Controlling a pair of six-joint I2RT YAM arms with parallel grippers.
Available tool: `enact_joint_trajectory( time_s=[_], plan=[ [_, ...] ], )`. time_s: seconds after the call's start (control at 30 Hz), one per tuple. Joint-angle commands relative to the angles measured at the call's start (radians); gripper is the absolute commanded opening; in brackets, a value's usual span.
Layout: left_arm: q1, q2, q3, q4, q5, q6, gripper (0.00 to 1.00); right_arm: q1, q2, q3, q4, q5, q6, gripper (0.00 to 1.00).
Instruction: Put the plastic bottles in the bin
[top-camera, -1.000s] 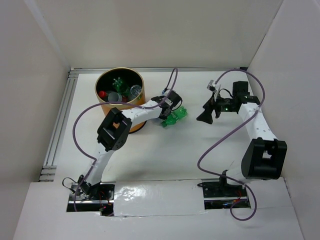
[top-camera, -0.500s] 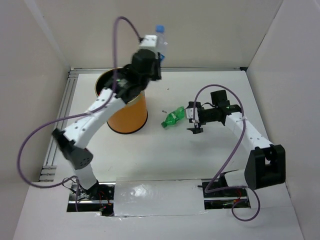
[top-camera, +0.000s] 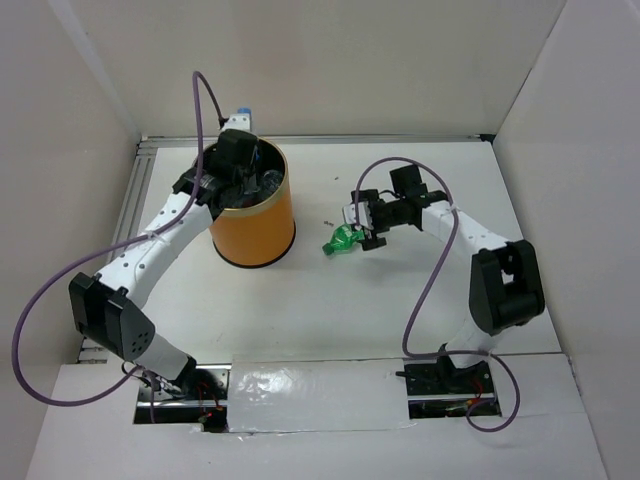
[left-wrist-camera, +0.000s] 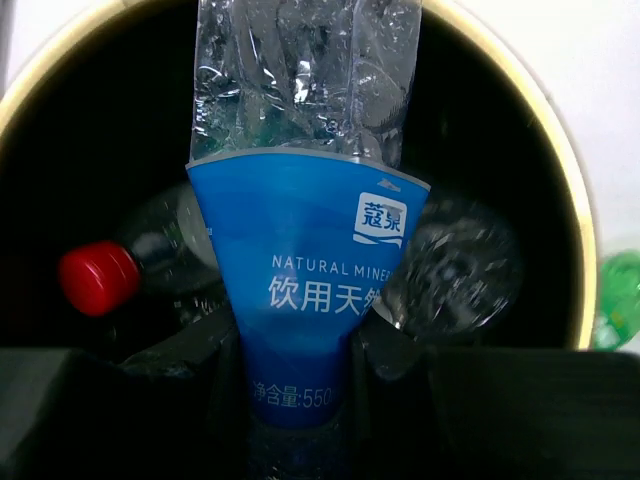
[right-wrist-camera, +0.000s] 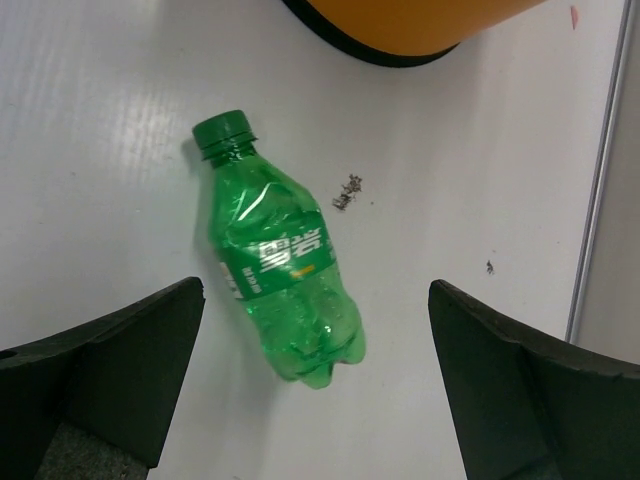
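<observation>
The tall orange cylindrical bin (top-camera: 258, 228) stands at the far left of the white surface (top-camera: 330, 310), and its black inside already holds at least a clear plastic bottle with a red cap (left-wrist-camera: 100, 277) and a plain clear crumpled bottle (left-wrist-camera: 455, 270). More may lie under these, but the shadow hides it. The left fingers (left-wrist-camera: 400, 355) are clamped on a clear plastic bottle with a blue label (left-wrist-camera: 305, 270), held just above the bin's open mouth and inside the line of its pale rim; it is not yet dropped, so this one looks a release away from done. One small green plastic bottle (right-wrist-camera: 280, 270) lies on its side on the surface, near the bin but apart from it. The right fingers (right-wrist-camera: 110, 360) hang spread wide, one on each side of it, touching nothing. By my reckoning two bottles remain: the held one and the green one.
</observation>
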Motion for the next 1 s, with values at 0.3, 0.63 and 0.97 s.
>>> enact_joint_trajectory(
  time_s=[0.3,0.63,0.97],
  plan=[
    [0.017,-0.099,-0.061,0.020,0.067,-0.013,0.86,0.112,0.272,0.205,-0.092,0.149,-0.154,1.00],
    [-0.016,-0.400,-0.137,-0.020,0.184,-0.073,0.99,0.112,0.390,0.250,-0.241,0.252,-0.214,0.88],
    [-0.039,-0.789,-0.570,0.000,0.213,-0.160,0.99,0.133,0.220,0.548,-0.390,0.074,0.110,0.12]
  ],
)
